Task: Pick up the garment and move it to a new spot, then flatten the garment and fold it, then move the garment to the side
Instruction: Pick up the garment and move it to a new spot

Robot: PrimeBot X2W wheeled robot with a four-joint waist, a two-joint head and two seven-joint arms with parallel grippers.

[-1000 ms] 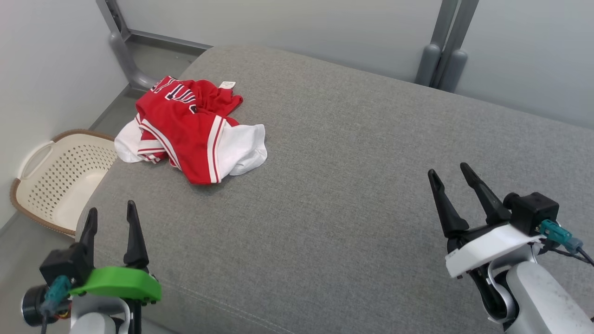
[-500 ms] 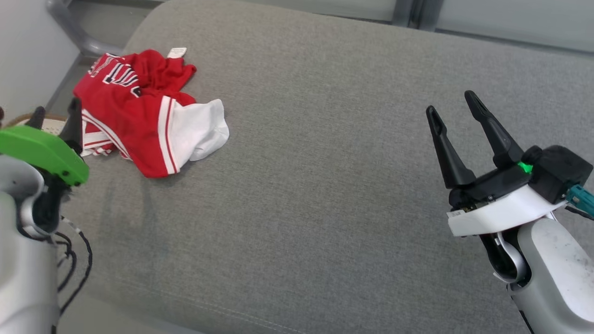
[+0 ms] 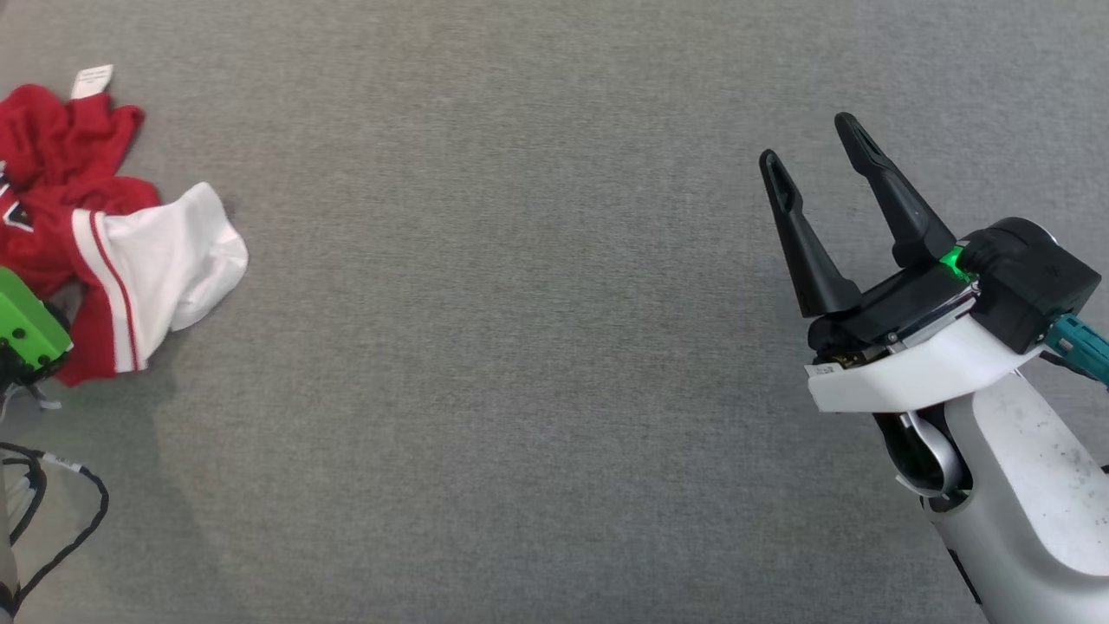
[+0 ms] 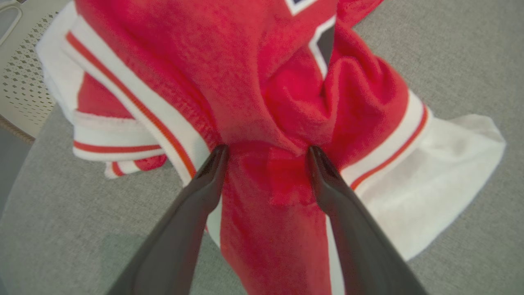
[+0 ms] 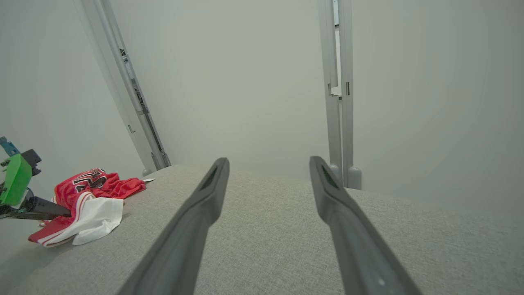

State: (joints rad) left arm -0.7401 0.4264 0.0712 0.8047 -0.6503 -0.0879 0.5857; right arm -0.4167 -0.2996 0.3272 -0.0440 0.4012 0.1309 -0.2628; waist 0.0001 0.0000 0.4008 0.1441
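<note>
The garment [image 3: 113, 251], a crumpled red jersey with white panels and striped trim, lies at the left edge of the grey cushion [image 3: 520, 347]. In the left wrist view my left gripper [image 4: 267, 148] is open, its two dark fingertips down on the garment [image 4: 254, 82] with a bunched red fold between them. The head view shows only that arm's green mount [image 3: 26, 334] beside the cloth. My right gripper [image 3: 806, 137] hovers open and empty over bare cushion at the right, far from the garment. The right wrist view has the right gripper [image 5: 268, 159] open and the garment [image 5: 88, 200] at far left.
A cream perforated basket [image 4: 20, 82] sits below the cushion's edge, just beyond the garment. Grey metal posts [image 5: 337, 82] stand against the pale wall behind the cushion. A black cable [image 3: 52, 520] loops from the left arm.
The head camera has tilted down and closer, shifting the whole picture. My left gripper has moved from the near left edge onto the garment, still open. The right gripper stays open.
</note>
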